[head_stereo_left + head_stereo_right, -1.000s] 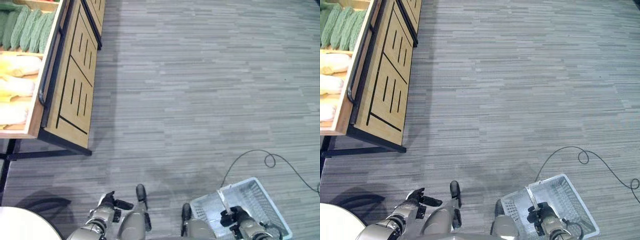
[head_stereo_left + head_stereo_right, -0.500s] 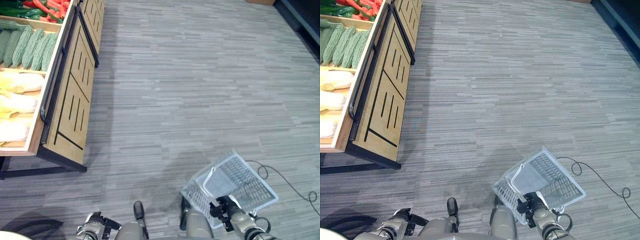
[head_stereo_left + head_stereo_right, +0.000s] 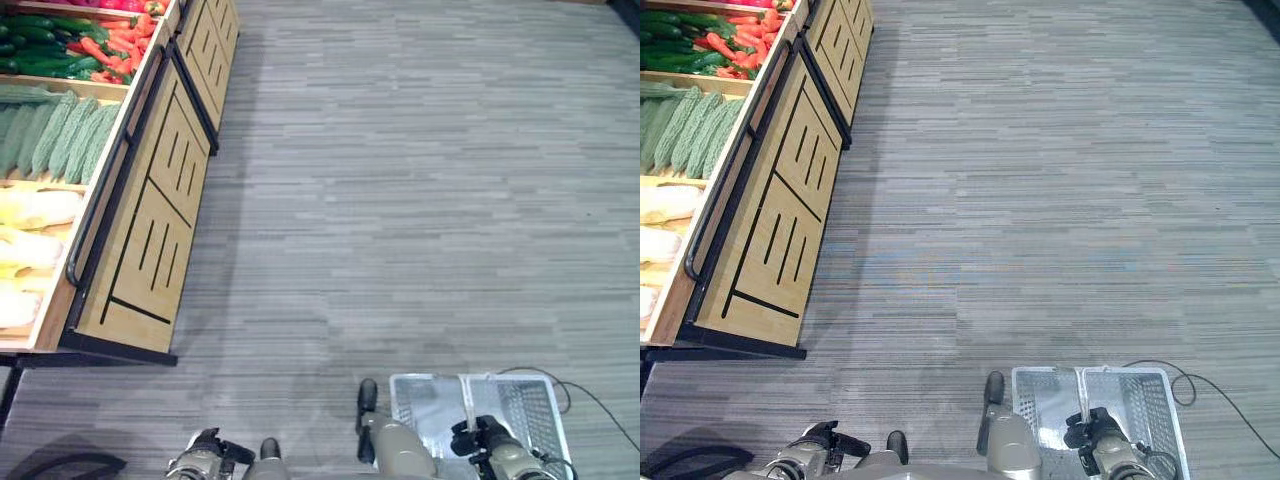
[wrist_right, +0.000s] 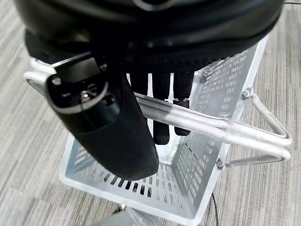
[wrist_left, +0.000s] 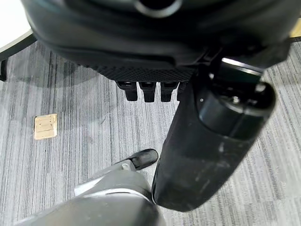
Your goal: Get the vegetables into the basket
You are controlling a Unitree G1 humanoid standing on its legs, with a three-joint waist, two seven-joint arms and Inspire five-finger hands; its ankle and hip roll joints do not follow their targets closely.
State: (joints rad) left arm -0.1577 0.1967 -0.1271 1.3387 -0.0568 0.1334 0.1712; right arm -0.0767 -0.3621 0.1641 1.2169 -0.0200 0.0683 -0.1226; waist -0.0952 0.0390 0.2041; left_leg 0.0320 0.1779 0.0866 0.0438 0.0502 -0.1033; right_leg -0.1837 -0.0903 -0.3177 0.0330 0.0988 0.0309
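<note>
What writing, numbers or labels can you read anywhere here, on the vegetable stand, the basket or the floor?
None: no readable text shows in these views.
Wooden stand: black line patterns on its panels, no letters.
White basket, held by the right robot hand: plain mesh, no label.
Small tan plate on the floor: any marking is too blurred to read.
Left robot hand: no print visible.

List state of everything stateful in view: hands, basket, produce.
right hand: shut on the basket handle
left hand: open, holding nothing
basket: carried, empty as far as visible
vegetables: sorted in the wooden display stand, none picked
</note>
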